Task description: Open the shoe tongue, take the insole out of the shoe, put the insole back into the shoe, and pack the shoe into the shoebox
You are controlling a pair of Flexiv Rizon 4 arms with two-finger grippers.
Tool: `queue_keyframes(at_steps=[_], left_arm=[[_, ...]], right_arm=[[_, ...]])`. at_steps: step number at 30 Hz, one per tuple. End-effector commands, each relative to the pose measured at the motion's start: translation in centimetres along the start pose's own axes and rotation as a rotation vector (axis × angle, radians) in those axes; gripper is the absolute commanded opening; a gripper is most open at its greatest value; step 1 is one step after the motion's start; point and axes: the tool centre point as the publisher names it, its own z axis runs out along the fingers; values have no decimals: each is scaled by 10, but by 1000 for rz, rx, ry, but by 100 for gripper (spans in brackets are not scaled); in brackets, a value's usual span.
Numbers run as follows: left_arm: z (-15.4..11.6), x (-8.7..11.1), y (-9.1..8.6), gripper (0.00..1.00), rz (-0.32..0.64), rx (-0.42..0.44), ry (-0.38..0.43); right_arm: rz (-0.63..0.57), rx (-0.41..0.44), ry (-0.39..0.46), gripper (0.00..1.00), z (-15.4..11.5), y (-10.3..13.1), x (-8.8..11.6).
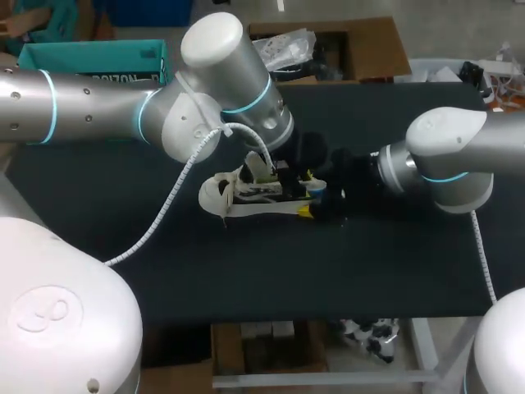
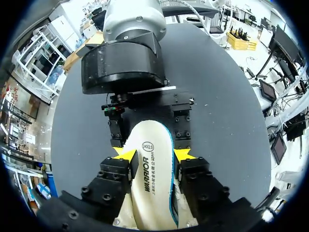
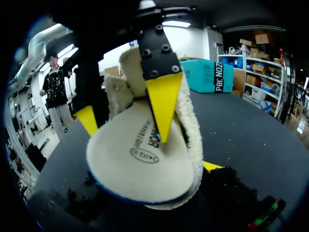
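Note:
A white shoe with fleece lining stands on its sole mid-table. Its cream insole, edged in teal, sticks out of the shoe opening. My left gripper comes down from above, its yellow fingertips at the insole's two edges, and it is closing on the insole. My right gripper comes in from the right and straddles the shoe's end, its wide-set fingers hugging both sides. One of its own yellow fingertips shows under the fleece; the other is hidden. A teal shoebox stands at the far left.
The black table has bare room in front of and to the right of the shoe. An open cardboard box with clutter stands behind the far edge. My left arm's white cable hangs over the table's left half.

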Motion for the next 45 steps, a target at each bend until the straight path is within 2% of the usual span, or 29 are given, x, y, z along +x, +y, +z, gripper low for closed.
queue_keyframes(at_steps=[1, 8, 15, 20, 22, 23, 29, 35, 41, 45], left_arm=[[5, -6, -2, 38, -6, -4, -1], [-1, -11, -1, 15, -12, 8, -7], [-5, -15, 1, 15, -31, -1, -35], [-4, -19, 3, 25, -38, -14, -38], [-2, -20, 4, 20, -42, -17, -38], [-2, -20, 4, 0, -44, -18, -39], [-10, -20, 4, 0, -56, 6, -39], [-42, -12, 2, 0, -36, 99, -10], [-78, -1, -3, 0, 4, 231, 33], [-93, 3, -6, 0, 14, 322, 70]], right_arm=[[0, -3, 1, 0, 1, -3, 0], [0, -3, 1, 0, 1, -3, 0], [0, -3, 1, 0, 1, -3, 0], [0, -3, 1, 0, 1, -3, 0], [0, -3, 1, 0, 1, -3, 0], [0, -3, 1, 0, 1, -3, 0], [0, -3, 1, 0, 1, -3, 0], [0, -3, 1, 0, 1, -3, 0], [0, -3, 1, 0, 1, -3, 0], [-1, 0, 0, 0, 0, -3, -1]])
